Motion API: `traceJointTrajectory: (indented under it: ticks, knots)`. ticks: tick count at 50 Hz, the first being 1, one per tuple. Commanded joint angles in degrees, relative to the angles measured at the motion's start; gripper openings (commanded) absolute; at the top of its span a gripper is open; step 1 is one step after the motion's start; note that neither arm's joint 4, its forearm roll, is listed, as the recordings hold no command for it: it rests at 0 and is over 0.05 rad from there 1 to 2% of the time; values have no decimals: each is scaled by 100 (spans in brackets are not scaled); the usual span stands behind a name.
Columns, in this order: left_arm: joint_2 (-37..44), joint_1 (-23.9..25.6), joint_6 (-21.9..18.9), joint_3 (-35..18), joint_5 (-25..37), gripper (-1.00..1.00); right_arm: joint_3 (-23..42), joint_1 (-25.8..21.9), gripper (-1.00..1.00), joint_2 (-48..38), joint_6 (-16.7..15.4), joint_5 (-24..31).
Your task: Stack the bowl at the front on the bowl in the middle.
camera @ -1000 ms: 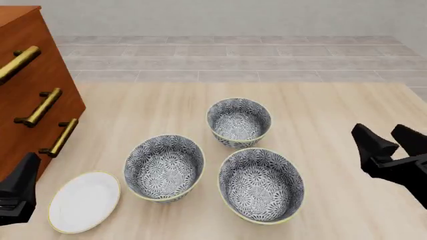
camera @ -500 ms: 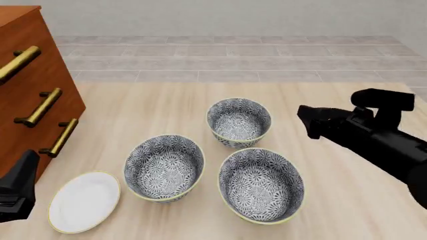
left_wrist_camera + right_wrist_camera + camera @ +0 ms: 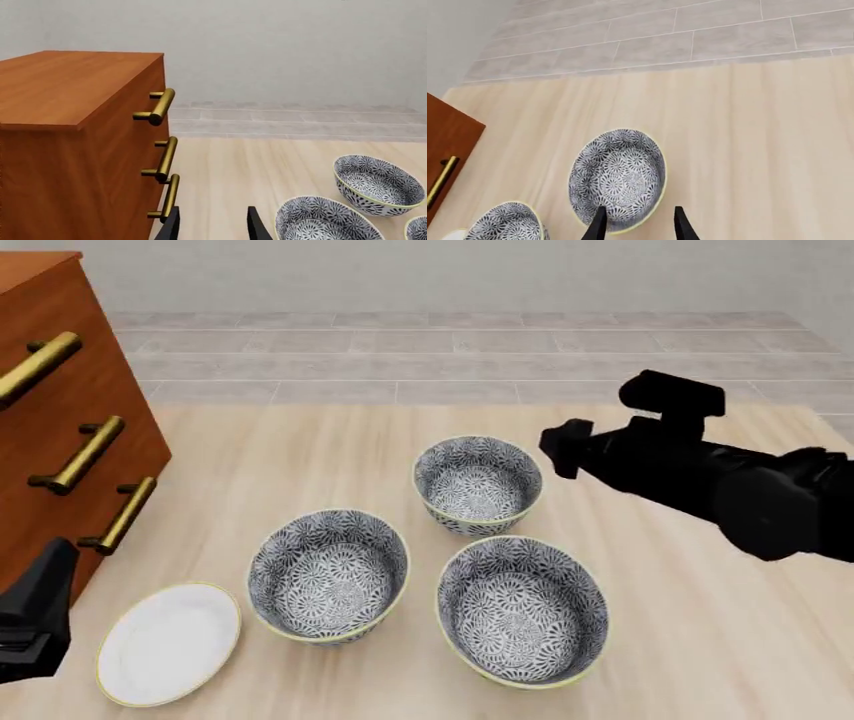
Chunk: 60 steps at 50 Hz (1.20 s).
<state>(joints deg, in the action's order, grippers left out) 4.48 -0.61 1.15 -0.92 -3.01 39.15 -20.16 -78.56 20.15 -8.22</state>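
Three deep round floral blue-grey bowls sit apart on the pale wooden table: the bowl at the front, the bowl in the middle, a rear bowl. The right gripper, fingers parted and empty, hovers beside the rear bowl. The left gripper, likewise parted and empty, sits near the wooden drawer cabinet.

Lighting is bright, even and diffuse in all three views; no single source can be identified. Shadows are faint: only soft darkening sits on the pale wood-grain tabletop beneath the three deep round blue-grey floral bowls, and the black right arm casts no distinct shadow. The brass bar handles on the orange-brown wooden cabinet carry mild highlights. No glare or blown areas. Focus is uniform near to far, with no motion blur. Straight lines stay straight at the edges. The grey tiled floor renders slightly soft.
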Motion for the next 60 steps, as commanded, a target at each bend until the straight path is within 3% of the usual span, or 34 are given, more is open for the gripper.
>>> traceJointTrajectory:
  ticks: [1, 12, 28, 60]
  knots:
    - [33, -3, 11, -9, -23, 100, 577, 133, 100, -634, 142, 217]
    - [98, -14, 8, 5, -100, 100, 1053, 301, 100, -1382, -13, 313]
    - [332, -50, 62, -9, -308, 100, 1301, 183, 100, -2075, -175, 232]
    - [490, -82, 99, -78, -402, 100, 1525, 82, 100, -2733, -287, 123]
